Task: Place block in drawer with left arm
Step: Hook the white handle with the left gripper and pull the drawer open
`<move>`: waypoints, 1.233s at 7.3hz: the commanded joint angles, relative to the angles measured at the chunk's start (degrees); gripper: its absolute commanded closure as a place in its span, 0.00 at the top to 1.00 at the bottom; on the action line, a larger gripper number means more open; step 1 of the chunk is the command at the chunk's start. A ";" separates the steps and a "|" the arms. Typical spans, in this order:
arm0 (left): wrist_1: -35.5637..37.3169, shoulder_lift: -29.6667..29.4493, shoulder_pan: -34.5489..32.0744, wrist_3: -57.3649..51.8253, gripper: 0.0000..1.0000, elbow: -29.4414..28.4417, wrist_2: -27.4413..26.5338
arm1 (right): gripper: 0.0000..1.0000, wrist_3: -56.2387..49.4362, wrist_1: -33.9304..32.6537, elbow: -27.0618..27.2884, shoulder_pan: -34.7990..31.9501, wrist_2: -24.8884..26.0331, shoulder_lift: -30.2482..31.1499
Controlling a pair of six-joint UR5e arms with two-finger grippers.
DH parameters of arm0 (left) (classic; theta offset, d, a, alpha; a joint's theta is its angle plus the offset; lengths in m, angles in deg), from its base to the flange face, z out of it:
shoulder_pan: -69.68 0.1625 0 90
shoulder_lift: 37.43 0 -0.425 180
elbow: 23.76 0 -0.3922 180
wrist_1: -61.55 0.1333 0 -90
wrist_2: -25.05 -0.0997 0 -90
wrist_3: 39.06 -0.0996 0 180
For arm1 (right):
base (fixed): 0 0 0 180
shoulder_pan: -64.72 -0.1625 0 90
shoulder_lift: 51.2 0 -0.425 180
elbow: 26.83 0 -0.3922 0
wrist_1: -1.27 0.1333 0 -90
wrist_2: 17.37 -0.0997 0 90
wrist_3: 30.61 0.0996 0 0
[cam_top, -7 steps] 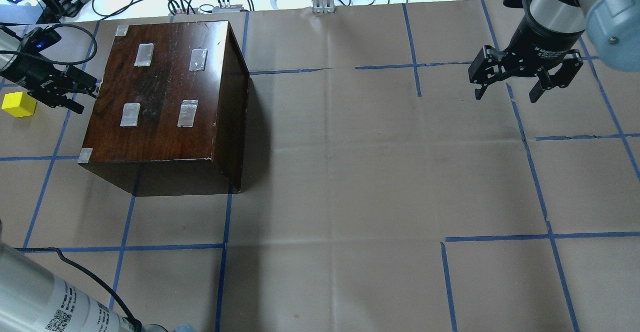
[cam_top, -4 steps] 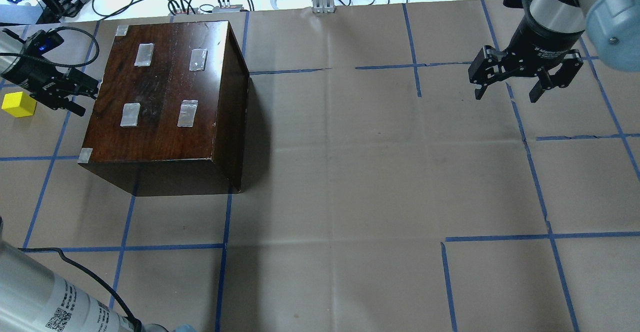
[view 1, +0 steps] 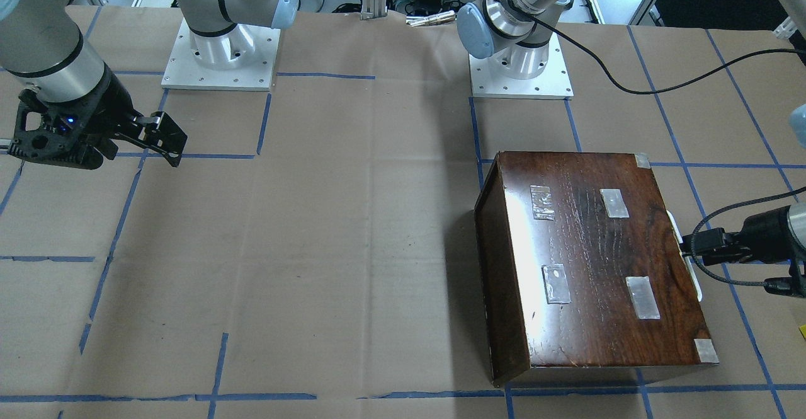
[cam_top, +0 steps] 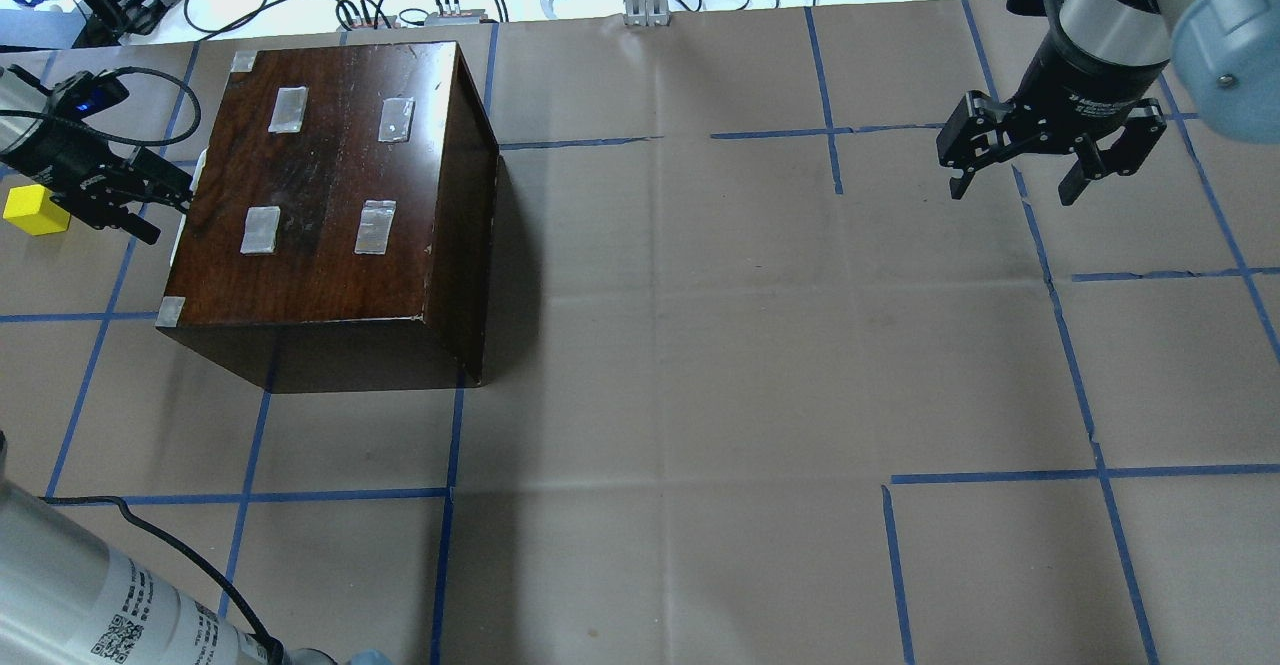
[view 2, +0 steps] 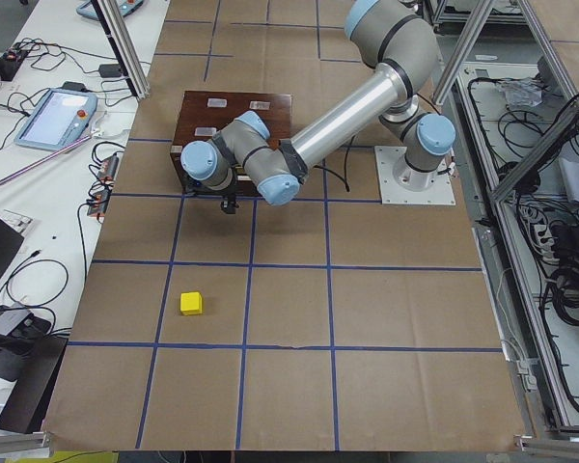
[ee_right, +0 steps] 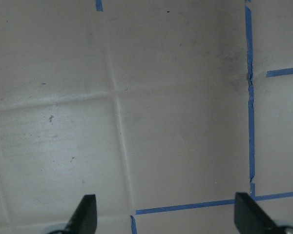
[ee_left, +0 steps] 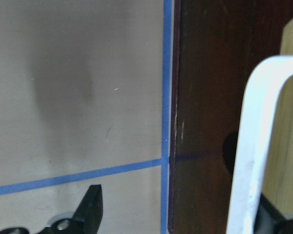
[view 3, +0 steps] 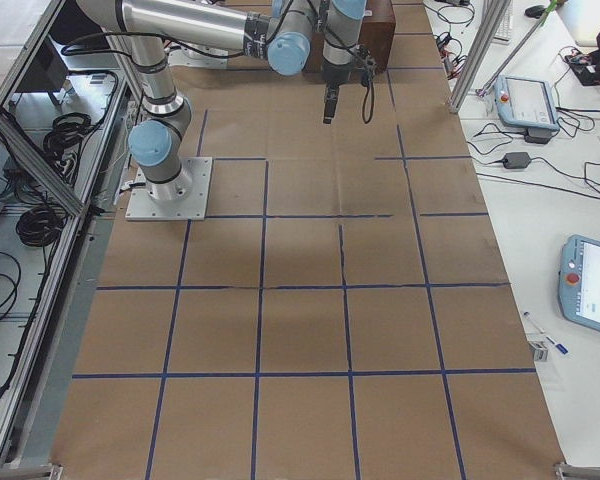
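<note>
The yellow block lies on the paper left of the dark-brown cabinet; it also shows in the exterior left view. My left gripper is at the cabinet's left face, at the drawer's white handle. In the left wrist view the jaws stand wide apart around the handle, which lies against the right finger, with pale wood behind it. The drawer is out by only a thin strip. My right gripper hangs open and empty at the far right.
Blue tape lines cross the brown paper. Cables and small devices lie beyond the table's far edge. The left arm's black cable trails over the table near its base. The cabinet has tape patches on top.
My left gripper has moved left, away from the cabinet. The white handle now shows past the cabinet's left edge, so the drawer has come out slightly. The block and right arm have not moved.
</note>
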 commanded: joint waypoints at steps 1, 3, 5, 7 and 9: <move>0.09 -0.01 0.33 0.04 0.99 -0.70 -3.27 | 1.00 -0.04 0.00 0.03 0.00 0.00 0.00; 0.09 -1.15 1.90 -0.05 0.99 -1.67 -3.55 | 1.00 -0.04 0.00 0.03 0.00 0.00 0.00; 0.09 -1.85 3.14 -0.31 0.99 -2.55 -3.64 | 1.00 -0.04 0.00 0.03 0.00 0.00 0.00; 0.09 -2.91 4.81 -0.58 0.99 -4.21 -3.82 | 1.00 -0.04 0.00 0.03 0.00 0.00 0.00; 0.00 -3.35 6.13 -0.93 0.99 -5.62 -4.86 | 1.00 -0.04 0.00 0.03 0.00 0.00 0.00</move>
